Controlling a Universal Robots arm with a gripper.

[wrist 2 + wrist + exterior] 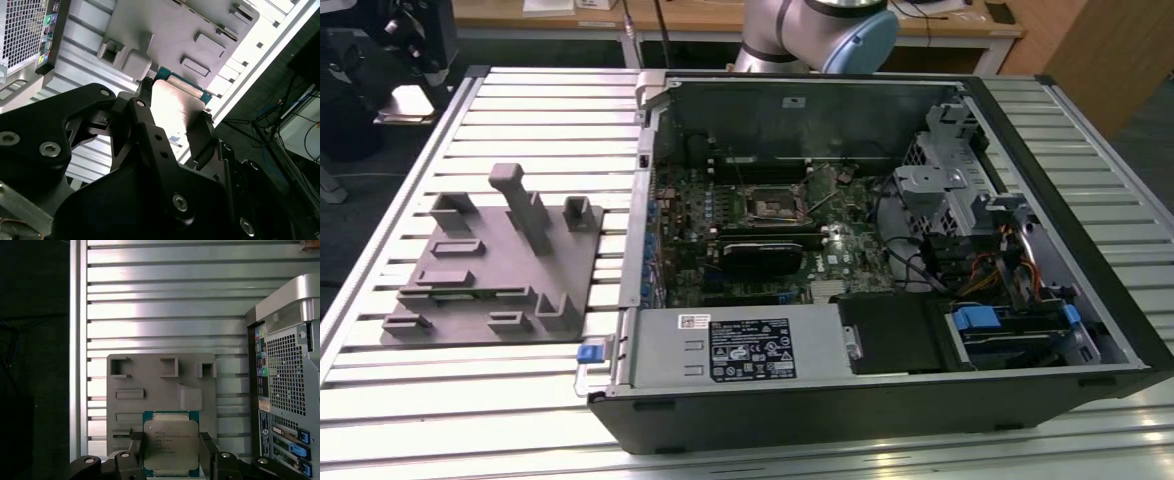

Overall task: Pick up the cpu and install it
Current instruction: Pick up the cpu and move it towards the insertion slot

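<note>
Pick-up looks done to me: the gripper [171, 455] is clamped on the cpu [170, 442], held above the grey holder block [160, 390]. It's not installed yet, and I reckon seating it means squaring up with the socket [774, 205].

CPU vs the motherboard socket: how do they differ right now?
Look: the cpu has a pale silvery top with a green rim; the socket is a dark square in a metal frame.
Place: the cpu is clamped in the gripper, outside the case, with the grey holder behind it; the socket lies flat on the motherboard inside the open case.
Shared: both are square.
</note>
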